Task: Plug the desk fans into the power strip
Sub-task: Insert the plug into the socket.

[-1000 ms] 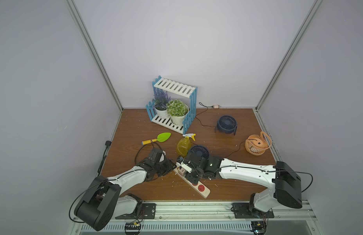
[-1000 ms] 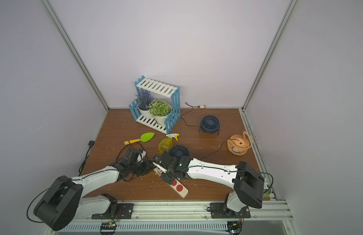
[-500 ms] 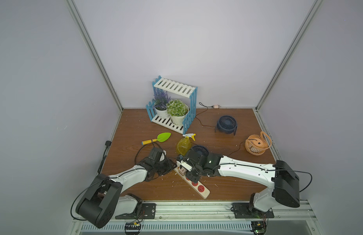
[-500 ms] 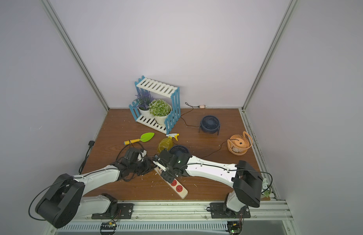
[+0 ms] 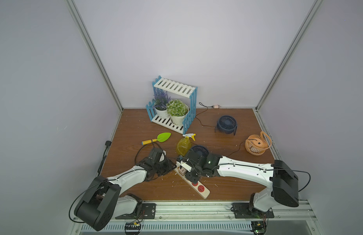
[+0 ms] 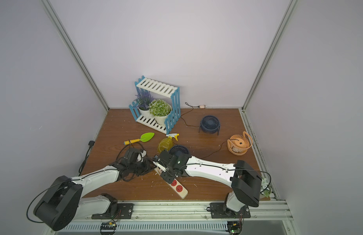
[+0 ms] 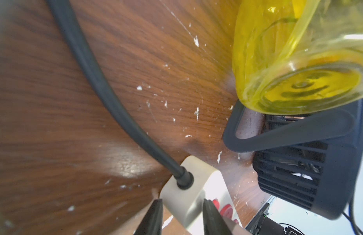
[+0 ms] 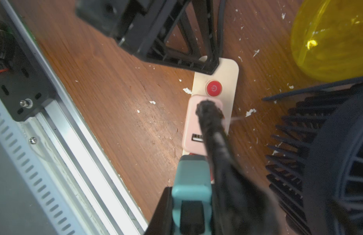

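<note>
Step, my read: insertion stage. The power strip (image 5: pixel 198 187) lies diagonally on the table (image 5: pixel 237 187), one end close to the front rail (image 8: pixel 74 142).

The left gripper (image 7: pixel 182 215) pinches the strip's cord end, one finger on each side, right where the black cord (image 7: pixel 107 89) enters. It looks like it's bracing the strip.

The pink adapter (image 8: pixel 197 124) sits on the strip just beside the red button (image 8: pixel 213 88). It covers the first socket, and I can't tell if it's fully seated. Its USB port faces up and looks empty.

The right gripper (image 5: pixel 185 167) hovers over the adapter. A blurred black shape runs from it to the adapter's top. I can't tell whether the jaws pinch anything.

Next move, probably: a straight push along the socket axis with the left arm holding the strip down. If the fan lead is in hand, line its tip up with the empty port first.

Room around the strip:
- The dark blue fan (image 5: pixel 199 150) and yellow spray bottle (image 5: pixel 183 144) crowd its cord end on the far side. The bottle's base touches the fan's stand, so that side is tight.
- The rail side is bare table but narrow.
- The socket end is free, with two red sockets exposed.
- The orange fan (image 5: pixel 257 143) and the second blue fan (image 5: pixel 226 124) are well apart from the strip.
</note>
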